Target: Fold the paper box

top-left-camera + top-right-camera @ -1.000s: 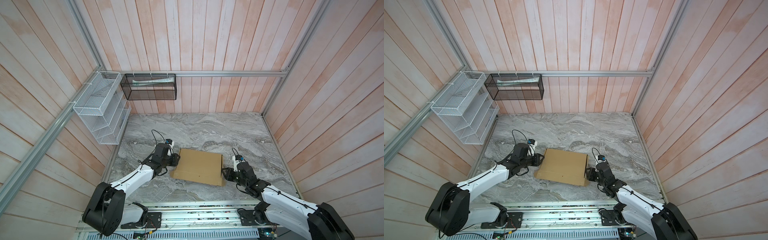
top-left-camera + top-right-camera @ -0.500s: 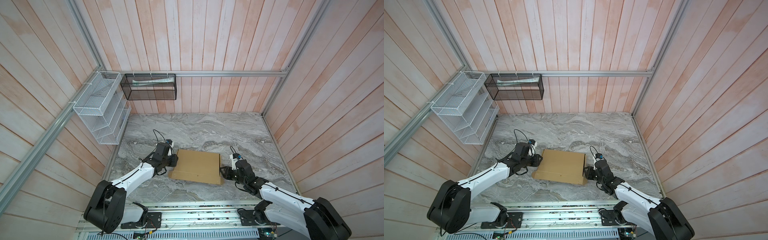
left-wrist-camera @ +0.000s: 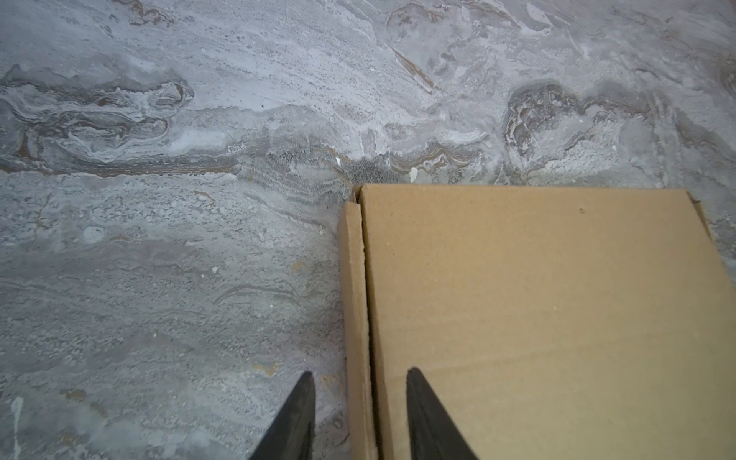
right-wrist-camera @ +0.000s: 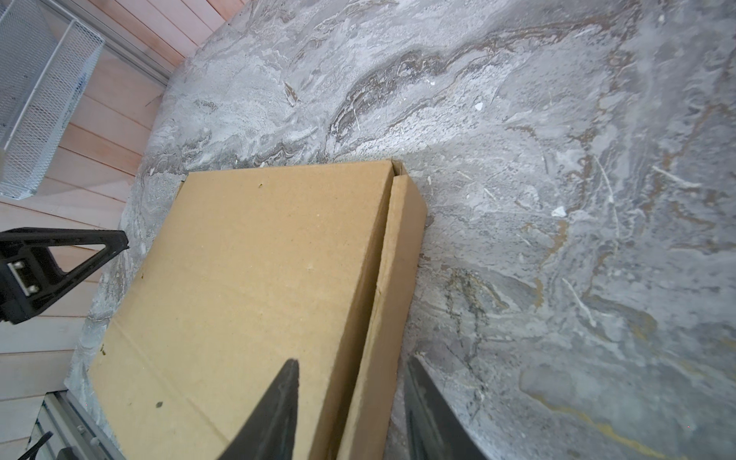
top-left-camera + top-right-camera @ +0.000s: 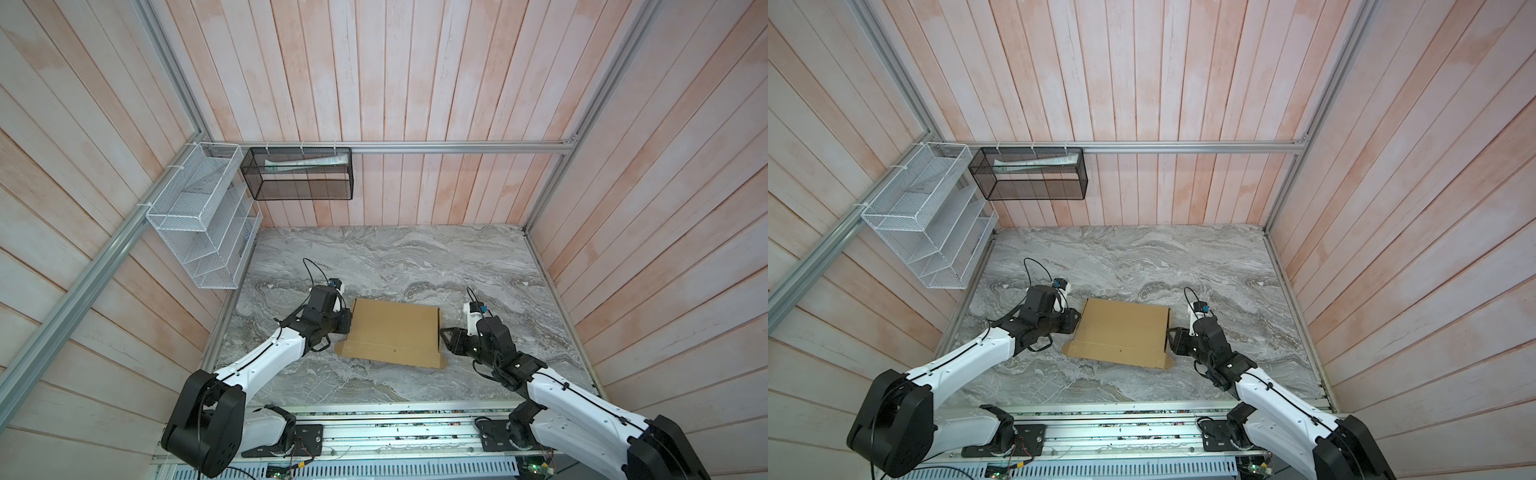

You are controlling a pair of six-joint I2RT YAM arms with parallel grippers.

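The paper box (image 5: 395, 332) (image 5: 1123, 332) is a flat tan cardboard mailer lying closed on the marble table (image 5: 374, 257). My left gripper (image 5: 347, 322) (image 5: 1077, 322) sits at its left edge. In the left wrist view it (image 3: 358, 372) is open, with one finger over the lid (image 3: 537, 318) and one over the table. The left side wall runs between them with gaps on both sides. My right gripper (image 5: 442, 336) (image 5: 1169, 336) (image 4: 352, 360) is open the same way astride the right side wall of the box (image 4: 259, 278).
A white wire rack (image 5: 203, 224) hangs on the left wall. A black mesh basket (image 5: 299, 174) holding a tube hangs on the back wall. Wooden walls close three sides of the table. The arms' metal base rail (image 5: 374, 432) runs along the front edge.
My right gripper's jaws have spread wider at the box's right edge. The left gripper and the box have barely moved.
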